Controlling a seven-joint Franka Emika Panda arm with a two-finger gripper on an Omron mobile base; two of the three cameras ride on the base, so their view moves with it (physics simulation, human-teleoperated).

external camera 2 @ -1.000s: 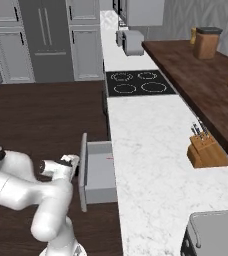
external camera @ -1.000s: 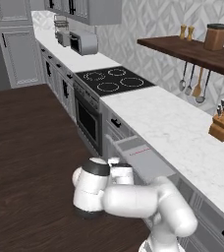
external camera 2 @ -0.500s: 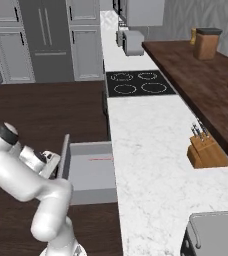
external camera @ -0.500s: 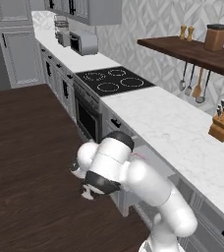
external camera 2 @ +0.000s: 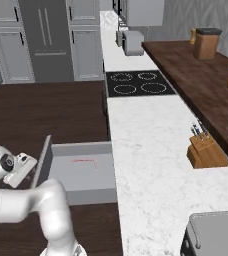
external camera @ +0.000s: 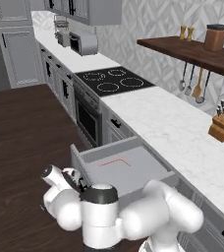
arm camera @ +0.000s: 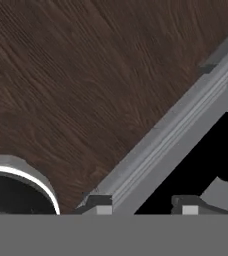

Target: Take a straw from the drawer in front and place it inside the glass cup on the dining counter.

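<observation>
1. The drawer (external camera: 126, 170) stands pulled far out from the cabinets under the white counter (external camera 2: 146, 150), its panelled front toward the dark wood floor (external camera: 20, 128).
2. The straw (external camera: 115, 161) lies flat on the drawer's grey bottom, a thin red line, also visible from the right (external camera 2: 84, 161).
3. My gripper (arm camera: 143, 205) sits at the drawer front, fingertips slightly apart, astride its black handle; I cannot tell whether they press it.
</observation>
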